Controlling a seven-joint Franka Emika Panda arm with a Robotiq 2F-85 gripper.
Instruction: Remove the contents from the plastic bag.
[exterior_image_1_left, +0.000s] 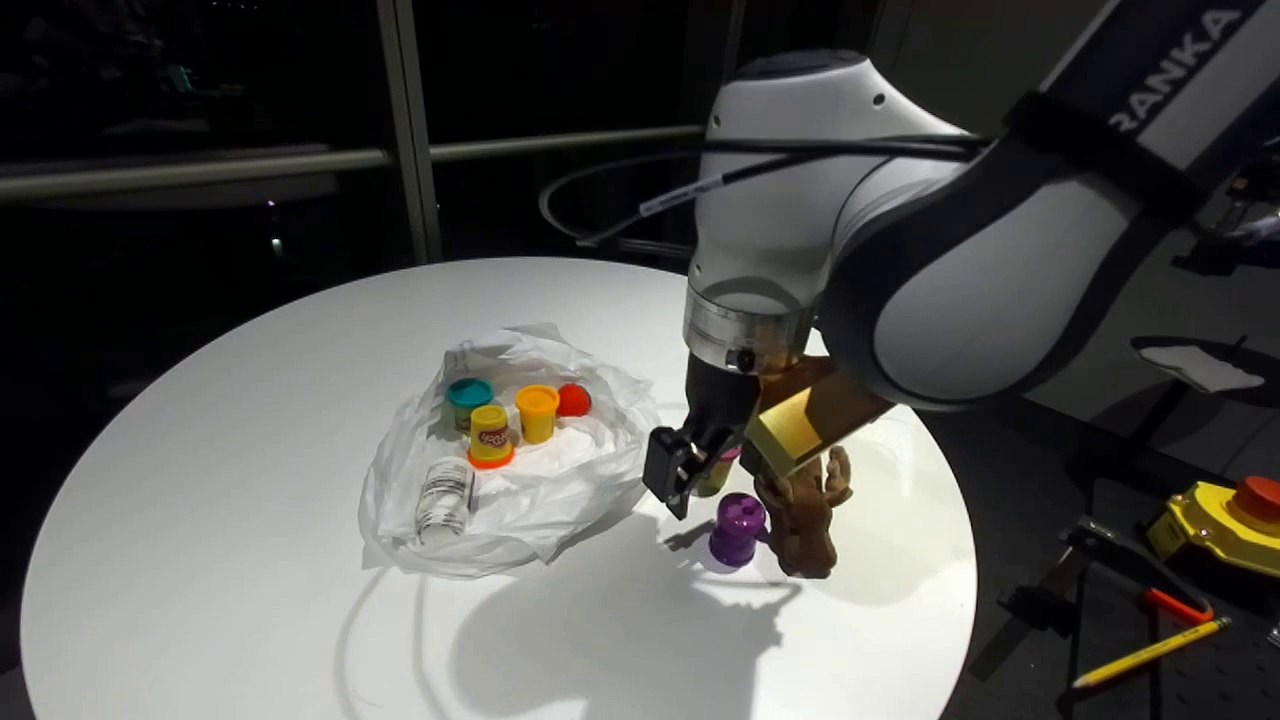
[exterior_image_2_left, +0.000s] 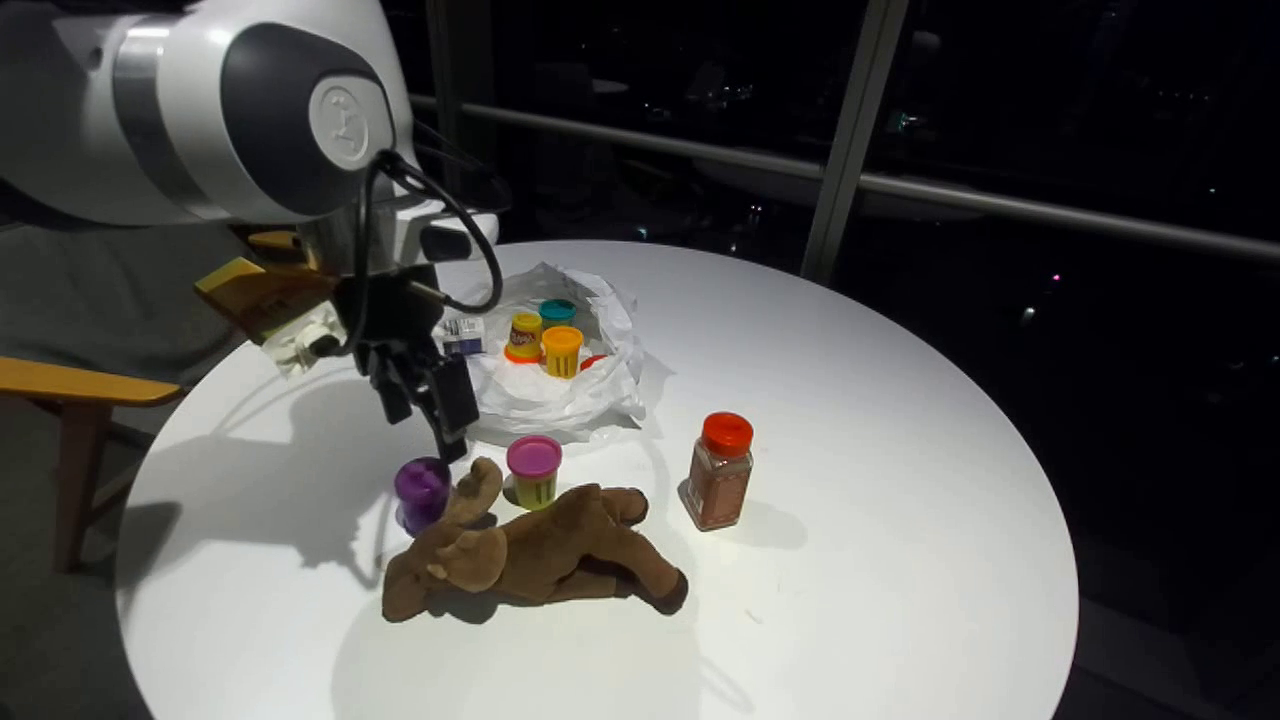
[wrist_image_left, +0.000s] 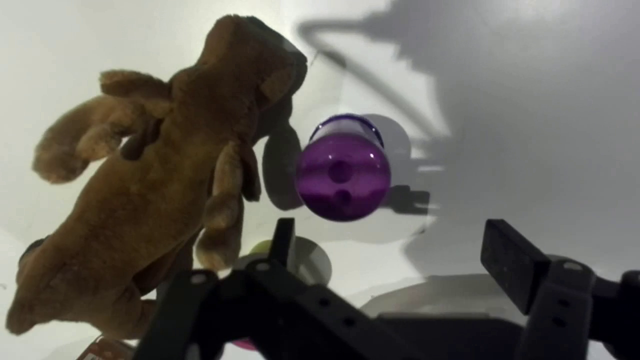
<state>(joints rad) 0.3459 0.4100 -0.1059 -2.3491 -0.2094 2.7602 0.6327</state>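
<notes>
I'm over a round white table, dark windows past it, chair off at 9 o'clock in an exterior view. My arm kinda blocks part of the table in both exterior views. My gripper is spread wide, nothing in it. Wrist view's got the purple pot at 11 o'clock from it and the plush at 9, near the pot but not touching. In an exterior view the bag is at 2 o'clock from me, with three pots, a red thing and a labelled item inside; pink pot is at 4, jar at 3.
</notes>
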